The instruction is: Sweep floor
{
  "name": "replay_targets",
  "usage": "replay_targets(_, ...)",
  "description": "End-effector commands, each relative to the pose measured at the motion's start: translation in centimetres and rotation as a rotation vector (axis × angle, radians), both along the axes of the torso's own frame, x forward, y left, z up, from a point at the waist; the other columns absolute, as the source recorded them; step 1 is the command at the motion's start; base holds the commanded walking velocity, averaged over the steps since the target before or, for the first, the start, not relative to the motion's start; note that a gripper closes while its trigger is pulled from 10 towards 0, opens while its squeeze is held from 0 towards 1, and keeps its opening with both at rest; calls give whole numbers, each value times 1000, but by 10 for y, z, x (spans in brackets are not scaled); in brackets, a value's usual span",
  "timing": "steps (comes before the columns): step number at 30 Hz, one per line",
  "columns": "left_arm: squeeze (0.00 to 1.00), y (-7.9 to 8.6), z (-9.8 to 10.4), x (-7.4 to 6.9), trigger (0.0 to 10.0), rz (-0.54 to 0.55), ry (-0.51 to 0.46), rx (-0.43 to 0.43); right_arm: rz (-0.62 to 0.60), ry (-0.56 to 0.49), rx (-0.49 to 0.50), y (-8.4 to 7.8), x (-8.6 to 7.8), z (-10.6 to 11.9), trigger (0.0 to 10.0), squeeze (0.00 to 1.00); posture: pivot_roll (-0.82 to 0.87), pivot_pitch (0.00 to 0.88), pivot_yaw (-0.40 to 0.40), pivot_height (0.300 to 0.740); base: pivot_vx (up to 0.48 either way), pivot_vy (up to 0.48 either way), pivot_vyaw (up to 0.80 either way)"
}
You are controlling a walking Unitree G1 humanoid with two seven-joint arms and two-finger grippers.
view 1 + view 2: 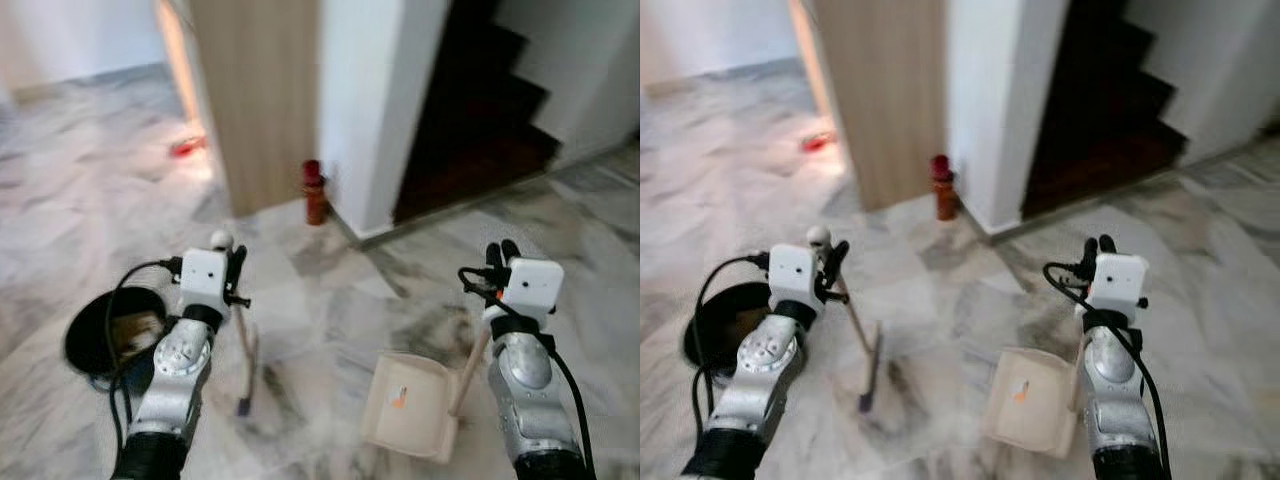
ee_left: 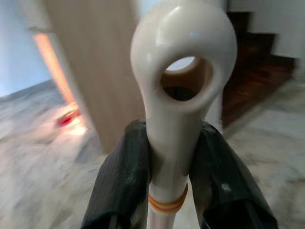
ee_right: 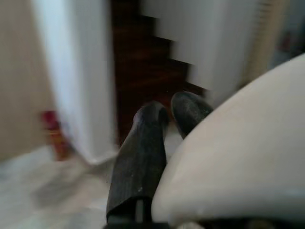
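Marble floor [image 1: 330,300], grey-veined and pale, spreads ahead of me toward a wooden door panel [image 1: 262,100] and a dark staircase [image 1: 480,110]. My left gripper [image 2: 167,167] is clamped on the white plastic broom handle [image 2: 178,95] just below its ring-shaped hanging eye, both black fingers [image 2: 121,181] pressed against the shaft. The broom [image 1: 243,345] slants down so that its dark head meets the floor between my arms. My right gripper [image 1: 500,262] holds the wooden stick [image 1: 467,372] of the cream dustpan [image 1: 410,405]; I cannot tell how the fingers stand on it, as the right wrist view is blurred and the pan's handle top hides the contact.

For a good stroke, I judge the broom head should stay flat on the floor and be drawn toward the dustpan, with the pan lip held down so nothing slips under it. The dustpan lies near the broom head, to my right of it, on the floor. A small red bottle [image 1: 314,192] stands at the wall corner, well ahead.
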State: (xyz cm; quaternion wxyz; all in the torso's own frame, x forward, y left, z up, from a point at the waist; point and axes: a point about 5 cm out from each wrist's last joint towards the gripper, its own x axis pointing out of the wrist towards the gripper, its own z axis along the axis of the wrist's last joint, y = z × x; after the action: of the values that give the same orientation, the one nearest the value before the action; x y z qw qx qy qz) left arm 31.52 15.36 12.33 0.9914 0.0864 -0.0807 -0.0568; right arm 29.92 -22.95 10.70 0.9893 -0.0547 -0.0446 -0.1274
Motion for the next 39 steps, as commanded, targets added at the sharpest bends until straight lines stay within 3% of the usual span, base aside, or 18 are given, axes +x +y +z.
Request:
replay_targets(1, 0, 4, 12, 2, 10000, 5, -59, 1, 30, -51, -1, 9, 6, 12, 10000, 0, -118, 0, 26, 740, 0, -480, -800)
replay_targets(4, 0, 5, 12, 2, 10000, 14, -59, -29, 28, -50, -4, 8, 6, 13, 10000, 0, -119, 0, 22, 740, 0, -160, -800)
replay_targets(22, 0, 4, 10, 3, 10000, 22, -59, -7, 26, -49, -12, 5, 7, 15, 10000, 0, -123, 0, 9, 740, 0, -221, -800)
replay_targets(39, 0, 3, 10, 2, 10000, 15, -59, -30, 28, -47, -16, 4, 6, 15, 10000, 0, -125, 0, 3, 740, 0, 0, -800)
